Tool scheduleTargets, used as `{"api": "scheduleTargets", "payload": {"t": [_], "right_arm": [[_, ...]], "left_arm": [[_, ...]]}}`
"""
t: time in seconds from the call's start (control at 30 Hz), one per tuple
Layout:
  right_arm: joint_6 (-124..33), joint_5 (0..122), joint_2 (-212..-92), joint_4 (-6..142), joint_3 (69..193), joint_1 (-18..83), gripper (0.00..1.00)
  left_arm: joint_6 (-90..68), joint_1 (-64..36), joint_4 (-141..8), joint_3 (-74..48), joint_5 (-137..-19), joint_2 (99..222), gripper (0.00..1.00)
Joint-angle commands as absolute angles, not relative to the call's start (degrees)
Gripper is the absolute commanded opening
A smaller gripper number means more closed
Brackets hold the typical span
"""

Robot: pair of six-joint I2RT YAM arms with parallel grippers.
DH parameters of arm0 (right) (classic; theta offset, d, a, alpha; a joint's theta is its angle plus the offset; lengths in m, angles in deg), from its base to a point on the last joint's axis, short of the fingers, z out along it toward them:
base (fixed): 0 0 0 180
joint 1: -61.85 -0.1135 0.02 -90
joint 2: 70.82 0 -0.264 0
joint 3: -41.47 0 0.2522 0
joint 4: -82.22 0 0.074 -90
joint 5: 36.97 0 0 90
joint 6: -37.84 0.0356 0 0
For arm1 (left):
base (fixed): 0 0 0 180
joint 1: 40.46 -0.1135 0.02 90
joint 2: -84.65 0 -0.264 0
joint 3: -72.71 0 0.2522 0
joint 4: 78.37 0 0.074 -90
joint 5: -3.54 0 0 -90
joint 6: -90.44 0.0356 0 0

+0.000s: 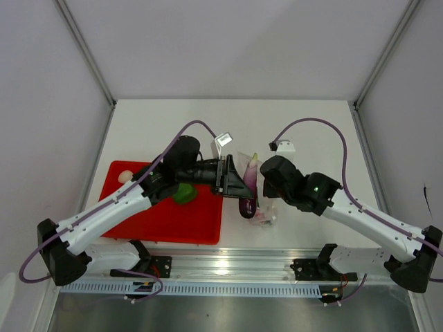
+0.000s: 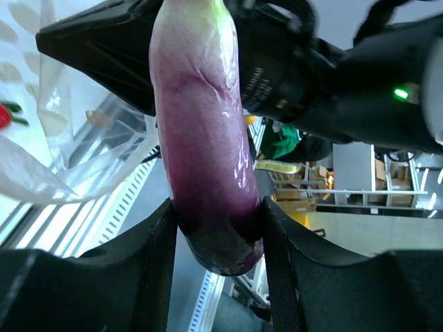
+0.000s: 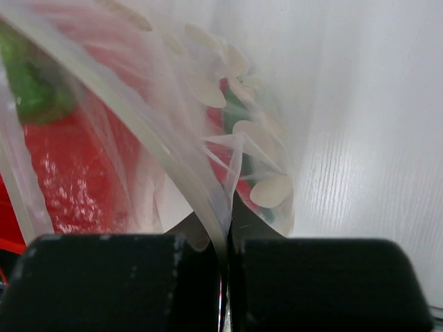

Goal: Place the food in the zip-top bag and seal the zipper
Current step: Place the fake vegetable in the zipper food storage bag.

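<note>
Eggplant point(image 1: 246, 205), purple, hangs above the white table point(image 1: 311, 124) in the top view, clamped in the left gripper point(image 1: 239, 183), which reaches across the right edge of the red tray point(image 1: 166, 225). Just to its right lies the crinkly zip-top bag point(image 1: 265, 214), with the right gripper point(image 1: 266, 190) bent down over it. A round green vegetable point(image 1: 183, 194) sits on the tray under the left arm. Pale grey walls point(image 1: 48, 83) close in the table on three sides, and an aluminium rail point(image 1: 221, 266) runs along the near edge. From the left wrist, both fingers point(image 2: 156, 263) press on the dark end of the eggplant, whose pale green tip points away toward the black housing of the right arm point(image 2: 360, 83), where a green light glows. The clear bag rises at the left, a bit of red chili point(image 2: 3, 114) showing at the frame's edge; shelving stands in the room beyond. From the right wrist, the two black pads point(image 3: 311, 283) are closed together on a fold of the bag's film, which is printed with cream ovals. The tray and a green vegetable blur through the plastic on the left, and bare white tabletop with a faint wood grain lies on the right.
</note>
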State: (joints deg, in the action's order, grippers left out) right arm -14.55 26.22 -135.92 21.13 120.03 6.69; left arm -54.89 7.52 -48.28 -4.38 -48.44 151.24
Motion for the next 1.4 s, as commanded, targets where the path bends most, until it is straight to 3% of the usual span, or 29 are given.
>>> {"api": "scheduleTargets", "payload": {"t": [0.0,0.8,1.03,1.13,1.2,1.3,1.37], "right_arm": [[-12.3,22.4,-134.1,20.6,123.3,5.9,0.00],[-7.8,16.5,-129.0,21.3,119.6,-2.9,0.00],[-6.5,15.9,-127.9,20.7,119.2,-4.2,0.00],[-6.6,15.7,-127.9,20.6,119.2,-4.2,0.00],[-6.7,15.4,-128.1,20.6,119.4,-4.2,0.00],[-7.0,15.1,-128.3,20.5,119.5,-4.2,0.00],[-7.2,14.8,-128.4,20.3,119.7,-4.2,0.00]], "left_arm": [[-58.3,8.6,-53.8,-5.6,-46.4,152.3,0.01],[-75.2,7.0,-64.2,6.5,-57.9,156.7,0.01],[-71.7,6.8,-60.6,3.3,-62.8,159.7,0.23],[-70.8,6.9,-60.7,2.2,-61.4,161.2,0.36],[-69.5,7.0,-59.5,1.5,-61.1,161.6,0.51],[-66.3,7.1,-56.8,0.2,-61.3,160.6,0.58],[-63.6,7.2,-56.8,0.6,-62.7,158.4,0.74]]}}
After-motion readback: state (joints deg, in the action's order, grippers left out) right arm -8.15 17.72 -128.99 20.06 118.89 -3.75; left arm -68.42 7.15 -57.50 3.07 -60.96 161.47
